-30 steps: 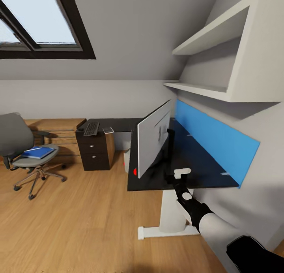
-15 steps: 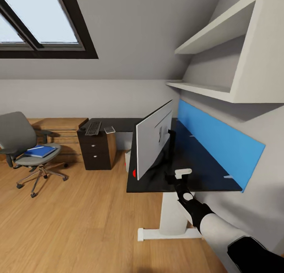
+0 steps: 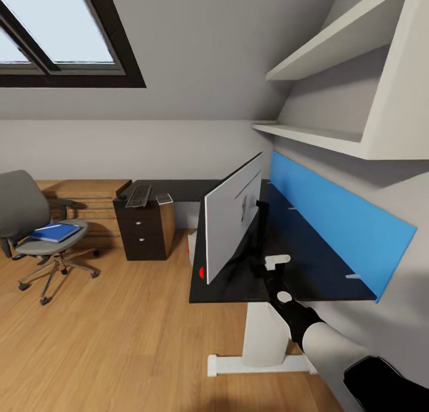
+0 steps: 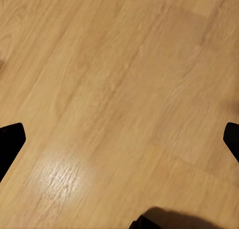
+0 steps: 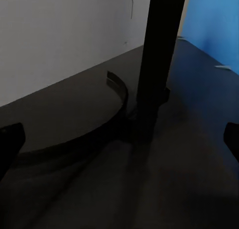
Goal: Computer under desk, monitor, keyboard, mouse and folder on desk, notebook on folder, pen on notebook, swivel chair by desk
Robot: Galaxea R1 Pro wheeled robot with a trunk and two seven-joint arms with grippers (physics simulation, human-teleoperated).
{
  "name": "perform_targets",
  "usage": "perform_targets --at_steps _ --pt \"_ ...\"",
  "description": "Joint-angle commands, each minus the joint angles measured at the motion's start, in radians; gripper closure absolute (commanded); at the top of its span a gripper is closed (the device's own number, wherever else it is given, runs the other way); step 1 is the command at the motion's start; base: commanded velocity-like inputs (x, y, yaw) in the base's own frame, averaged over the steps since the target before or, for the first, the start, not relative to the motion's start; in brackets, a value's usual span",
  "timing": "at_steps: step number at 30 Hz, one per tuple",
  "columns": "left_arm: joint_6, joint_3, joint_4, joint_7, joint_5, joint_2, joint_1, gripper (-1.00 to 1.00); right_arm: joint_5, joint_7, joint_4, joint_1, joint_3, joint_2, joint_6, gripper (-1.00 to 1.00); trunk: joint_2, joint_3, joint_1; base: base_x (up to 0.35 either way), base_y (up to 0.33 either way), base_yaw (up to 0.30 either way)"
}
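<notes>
The monitor [image 3: 231, 218] stands on the black desk [image 3: 301, 254] with its white back towards me. My right gripper [image 3: 261, 268] is at the foot of its thin black stand [image 5: 155, 64], open, fingertips [image 5: 10, 139] wide apart. The left gripper [image 4: 119, 137] hangs open over bare wood floor. On the far desk section above the drawers lie the keyboard [image 3: 138, 195], the mouse [image 3: 124, 194] and the grey notebook [image 3: 164, 197]. The blue folder [image 3: 55, 232] with the pen [image 3: 49, 227] on it rests on the swivel chair [image 3: 24, 206]. The computer [image 3: 192, 242] sits under the desk.
A blue panel [image 3: 339, 218] runs along the wall behind the desk, with white shelves [image 3: 316, 136] above it. An oak drawer chest [image 3: 89, 204] stands behind the chair. The desk's white leg [image 3: 262, 337] is close in front of me. Open wood floor [image 3: 119, 328] lies to the left.
The whole picture has shifted slightly, so the camera has moved a little closer to the desk. The right gripper stays at the monitor's stand; no object has visibly moved.
</notes>
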Motion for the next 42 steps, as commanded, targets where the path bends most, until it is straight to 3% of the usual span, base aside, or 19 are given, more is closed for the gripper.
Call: perform_targets --at_steps 1,20,22,26,42 --pt "0.006 -0.002 -0.003 0.004 0.008 0.000 0.001 -1.00 -0.009 -0.006 0.001 -0.001 0.008 0.000 -0.003 -1.00 -0.001 -0.001 0.000 0.030 0.000 0.000" --pt "0.005 -0.001 0.001 0.004 0.008 -0.008 0.001 -1.00 -0.013 -0.010 0.002 -0.001 -0.014 -0.004 0.001 -1.00 -0.001 -0.001 0.000 0.138 -0.018 0.000" --pt "0.005 -0.001 0.001 0.004 0.008 -0.007 0.001 -1.00 -0.013 -0.010 0.010 -0.001 -0.043 -0.008 0.001 -1.00 -0.001 -0.001 0.000 0.054 -0.011 0.000" --pt "0.004 -0.001 0.001 0.004 0.008 -0.008 0.001 -1.00 -0.012 -0.010 0.014 -0.001 -0.065 -0.011 0.001 -1.00 -0.001 -0.001 0.000 0.198 -0.003 0.000" --pt "-0.021 0.001 0.001 0.004 0.007 -0.011 0.001 -1.00 -0.012 -0.010 0.016 -0.001 -0.073 -0.013 0.004 -1.00 -0.001 -0.001 0.000 0.183 -0.039 0.000"
